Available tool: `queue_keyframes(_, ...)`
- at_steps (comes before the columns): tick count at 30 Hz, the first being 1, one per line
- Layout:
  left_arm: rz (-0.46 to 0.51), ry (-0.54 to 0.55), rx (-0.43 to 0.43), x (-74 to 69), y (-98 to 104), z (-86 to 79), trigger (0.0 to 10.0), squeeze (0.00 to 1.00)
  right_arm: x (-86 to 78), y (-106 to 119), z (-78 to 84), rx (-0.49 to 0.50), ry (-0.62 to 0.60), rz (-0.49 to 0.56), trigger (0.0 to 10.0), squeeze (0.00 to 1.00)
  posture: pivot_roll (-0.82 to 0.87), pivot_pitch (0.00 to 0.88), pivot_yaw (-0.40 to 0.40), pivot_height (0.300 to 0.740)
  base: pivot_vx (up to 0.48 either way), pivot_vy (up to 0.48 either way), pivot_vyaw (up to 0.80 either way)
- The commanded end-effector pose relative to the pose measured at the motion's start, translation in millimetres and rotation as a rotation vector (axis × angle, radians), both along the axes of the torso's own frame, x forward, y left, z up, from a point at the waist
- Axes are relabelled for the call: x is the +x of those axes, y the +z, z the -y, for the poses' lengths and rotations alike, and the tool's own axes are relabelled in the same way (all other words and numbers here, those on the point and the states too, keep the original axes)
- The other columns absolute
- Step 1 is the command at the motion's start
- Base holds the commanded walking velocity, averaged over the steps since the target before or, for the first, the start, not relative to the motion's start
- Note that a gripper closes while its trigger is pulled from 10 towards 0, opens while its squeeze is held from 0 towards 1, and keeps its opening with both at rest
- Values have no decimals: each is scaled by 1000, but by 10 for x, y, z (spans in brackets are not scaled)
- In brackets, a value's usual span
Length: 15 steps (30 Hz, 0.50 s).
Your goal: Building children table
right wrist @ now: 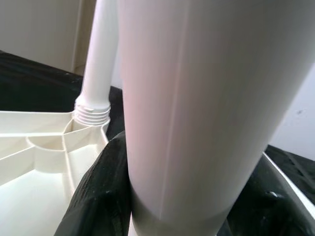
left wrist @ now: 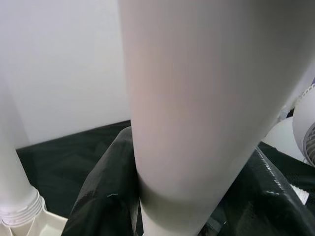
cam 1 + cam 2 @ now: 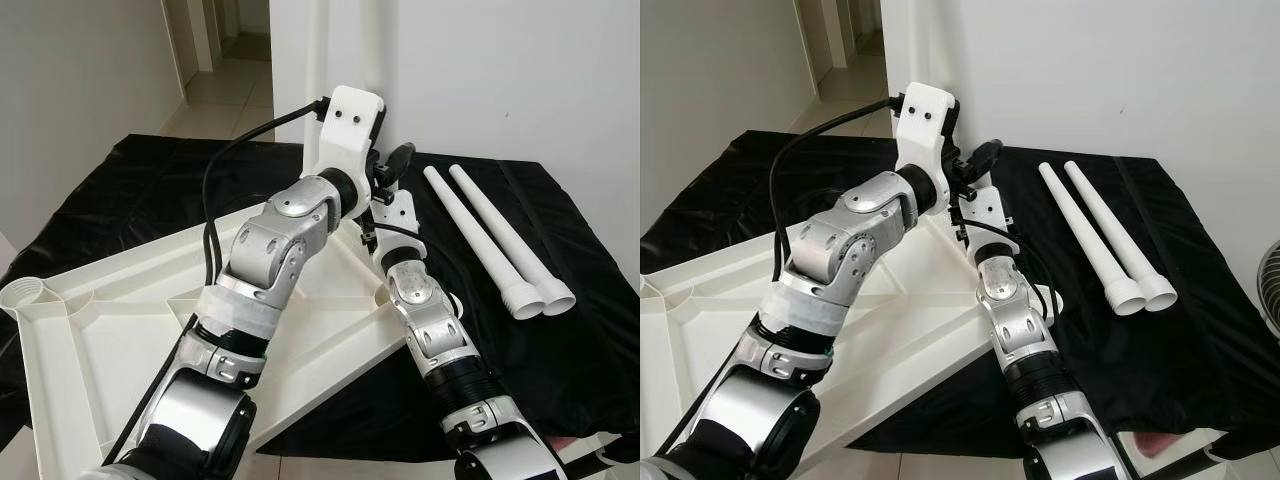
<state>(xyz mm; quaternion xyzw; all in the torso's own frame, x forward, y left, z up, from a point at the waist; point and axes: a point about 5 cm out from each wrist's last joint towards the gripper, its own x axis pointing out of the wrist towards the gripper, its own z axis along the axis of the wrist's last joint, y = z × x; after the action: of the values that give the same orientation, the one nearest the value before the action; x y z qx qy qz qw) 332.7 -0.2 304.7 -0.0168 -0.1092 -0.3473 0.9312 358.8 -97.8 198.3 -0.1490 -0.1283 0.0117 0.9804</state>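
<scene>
Left gripper [image 2: 172, 206]: black fingers [image 2: 106, 196] pressed against both sides of a white table leg [image 2: 197, 98], clamped on it about midway up; leg standing upright between the pads. Seen from the head cameras at the far corner of the tabletop, wrist in a white housing [image 3: 345, 130] with a black cable [image 3: 225, 170] looping off it.

Right gripper [image 1: 172, 211]: black fingers [image 1: 98, 196] likewise closed around the same upright leg, low on the shaft, just beneath the left gripper at the same corner. Silver right forearm [image 3: 430, 320] reaching up from below.

Held leg [image 3: 378, 45]: white, tapered, rising past the top of the head views against the white wall.

Second upright leg [image 1: 98, 59]: white, its ribbed threaded collar seated in the adjoining corner socket of the tabletop; also visible as a pale post [image 3: 318, 45] beside the held one.

Tabletop [image 3: 100, 330]: white plastic, lying upside down, ribbed underside up, one empty round socket [image 3: 25, 293] at its near left corner. Resting on a black cloth [image 3: 560, 350] spread over a work table.

Two loose legs [image 3: 490, 240]: white, tapered, lying side by side and touching on the cloth to the right of the tabletop, wide threaded ends toward the robot, well apart from both grippers.

Surroundings: white wall [image 3: 520, 70] behind; tiled floor [image 3: 220, 95] through a doorway at the far left.
</scene>
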Motion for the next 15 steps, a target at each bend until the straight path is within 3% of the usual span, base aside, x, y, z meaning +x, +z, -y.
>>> queue_keyframes(1,59,23,5,-14,98,16,10000,0,26,-32,51,-7,-43,-16,1451,0,-11,0,-9,740,0,0,0)
queue_keyframes(3,59,21,5,-15,95,16,10000,0,30,-29,59,-3,-49,-17,1451,0,-11,0,-9,740,0,0,0)
queue_keyframes(4,37,7,-25,-15,91,13,10000,1000,41,-26,71,8,-56,-22,10000,0,-10,0,-9,740,0,0,0)
queue_keyframes(13,37,12,-66,-3,143,-8,10000,1000,45,-24,34,10,-25,-22,10000,0,-11,0,-2,740,0,0,0)
queue_keyframes(14,42,22,-81,6,163,-23,10000,353,41,-29,28,15,-22,-24,10000,0,-11,0,-2,740,0,0,0)
queue_keyframes(15,45,27,-95,11,180,-35,10000,0,39,-36,32,25,-24,-28,10000,0,-11,0,-2,740,0,0,0)
